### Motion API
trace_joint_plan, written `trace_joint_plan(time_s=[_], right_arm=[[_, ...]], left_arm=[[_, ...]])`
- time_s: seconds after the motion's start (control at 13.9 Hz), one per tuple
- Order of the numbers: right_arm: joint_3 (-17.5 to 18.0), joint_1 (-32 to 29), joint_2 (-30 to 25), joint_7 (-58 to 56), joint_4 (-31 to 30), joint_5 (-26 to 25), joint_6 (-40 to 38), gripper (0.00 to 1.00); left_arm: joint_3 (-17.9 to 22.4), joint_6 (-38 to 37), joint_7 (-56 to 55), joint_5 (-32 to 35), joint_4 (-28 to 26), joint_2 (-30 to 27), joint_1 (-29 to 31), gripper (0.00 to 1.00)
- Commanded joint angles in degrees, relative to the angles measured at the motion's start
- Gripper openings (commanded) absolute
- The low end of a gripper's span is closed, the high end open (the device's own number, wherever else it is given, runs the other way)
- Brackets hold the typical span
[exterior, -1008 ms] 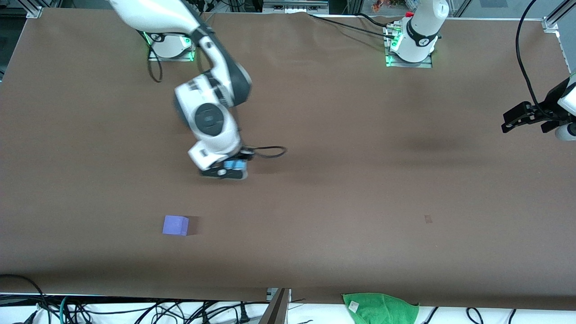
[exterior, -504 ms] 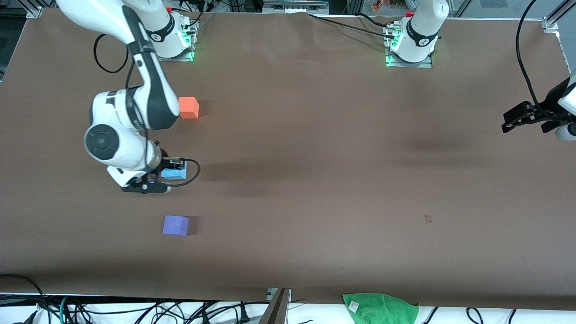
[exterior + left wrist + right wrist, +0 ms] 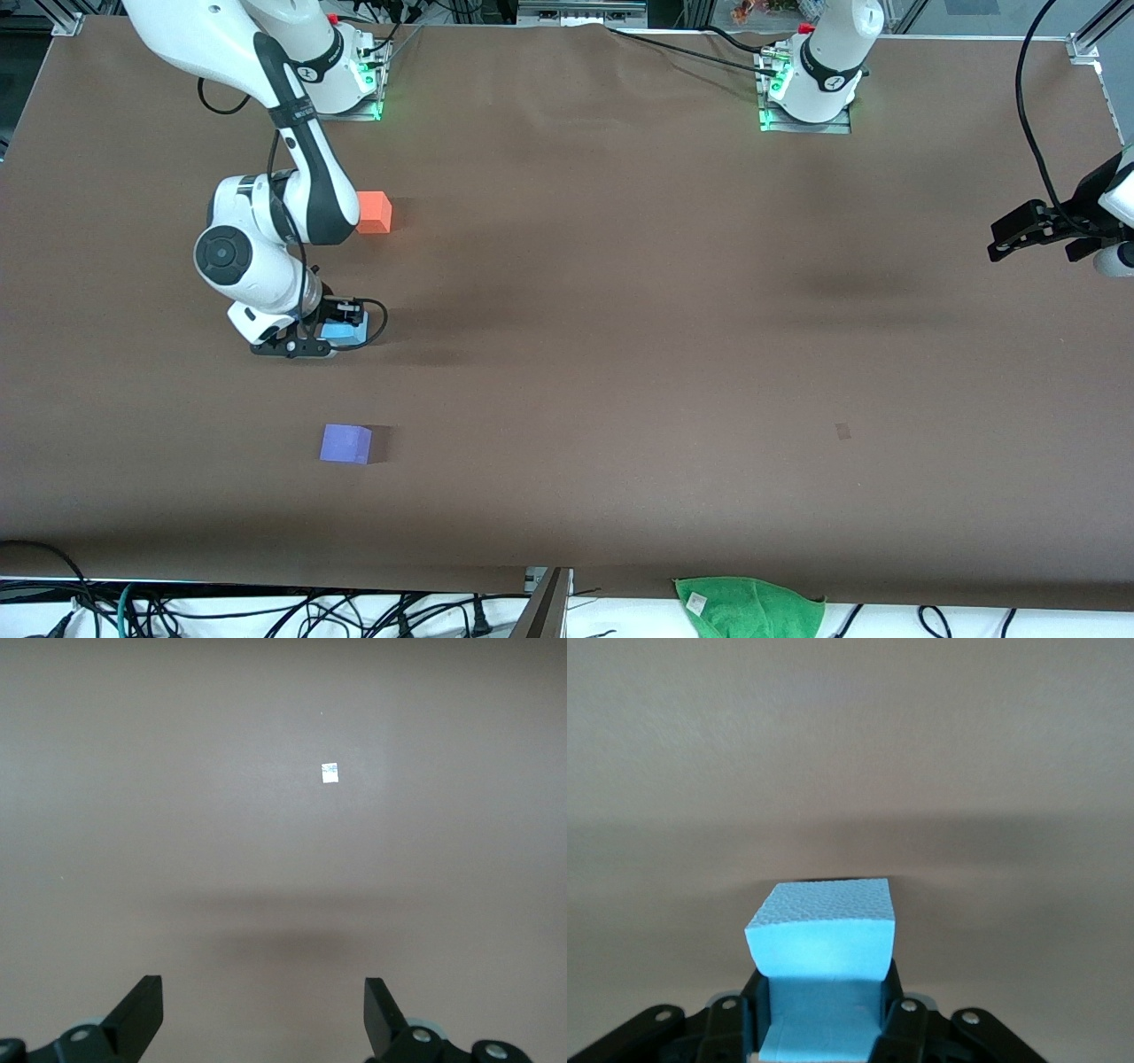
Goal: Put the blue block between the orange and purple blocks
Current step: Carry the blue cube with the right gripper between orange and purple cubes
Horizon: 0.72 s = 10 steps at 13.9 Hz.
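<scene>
Right gripper (image 3: 330, 338) clamped on blue block (image 3: 342, 332), jaws closed around it, low over bench (image 3: 620, 354) between orange block (image 3: 374, 213) and purple block (image 3: 345, 443). Carry looks done; release left. Left gripper (image 3: 1032, 232) waiting at bench edge, jaws spread.

The orange block (image 3: 376, 213) is partly hidden by the right arm. The left gripper (image 3: 1032, 232) is cut by the front view's edge, and the green cloth (image 3: 749, 607) too.
</scene>
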Motion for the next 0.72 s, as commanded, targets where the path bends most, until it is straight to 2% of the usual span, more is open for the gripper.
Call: trace_joint_plan(time_s=[0.0, 0.36, 0.5, 0.65], right_arm=[[1.5, 0.6, -2.8, -1.2, -5.0, 0.9, 4.0, 0.5], [2.7, 0.6, -2.0, -2.5, -6.7, 0.8, 7.4, 0.51], [2.5, 0.5, -1.7, -3.9, -6.1, 0.9, 7.1, 1.0], [1.7, 0.5, -3.4, -6.4, -3.7, 0.8, 5.4, 1.0]], left_arm=[[-0.2, -1.4, 1.3, -0.8, 1.9, 0.8, 0.5, 1.0], [-0.2, -1.4, 1.3, -0.8, 1.9, 0.8, 0.5, 1.0], [-0.2, -1.4, 1.3, -0.8, 1.9, 0.8, 0.4, 1.0], [-0.2, -1.4, 1.3, -0.8, 1.9, 0.8, 0.5, 1.0]])
